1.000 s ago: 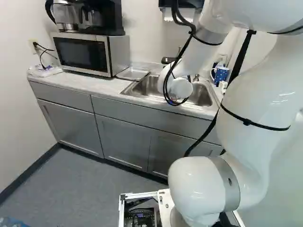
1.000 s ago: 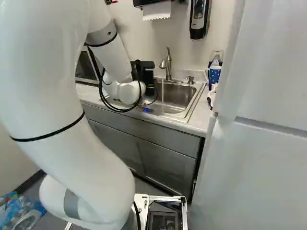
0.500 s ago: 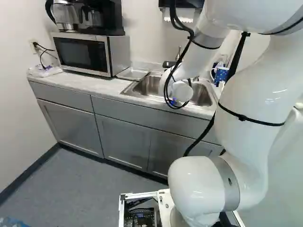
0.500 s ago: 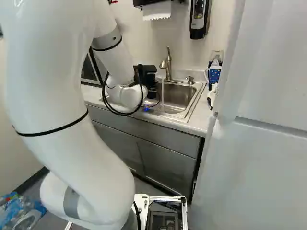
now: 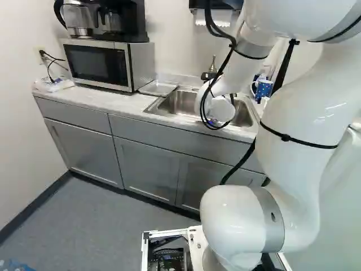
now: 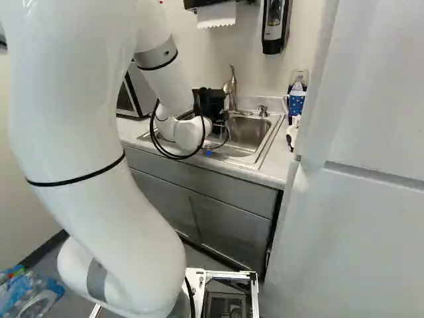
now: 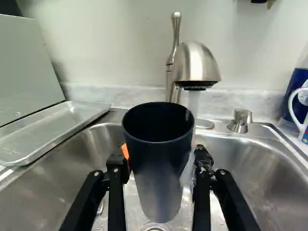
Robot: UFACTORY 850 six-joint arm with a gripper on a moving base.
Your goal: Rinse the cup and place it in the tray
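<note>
One dark cup (image 7: 156, 187): stood upright, pinched by the hand (image 7: 161, 156) over the sink (image 7: 260, 168). One stream of water (image 7: 193, 103): fell beside its mouth; good rinsing called for easing that mouth beneath, then tipping it out. One metal tray (image 5: 158, 88): lay upper middle, left base view

The arm (image 5: 296, 113) is white, smooth and rounded, with grey rings (image 5: 271, 220) at its joints. Thin black bands (image 5: 285, 137) go around it, and black cables (image 5: 209, 20) make loops in the upper middle of the left base view. The gripper (image 6: 209, 103) is black; its fingers (image 7: 115, 192) carry small silver screws (image 7: 96, 173) and one orange pad (image 7: 125, 152) is visible.
</note>
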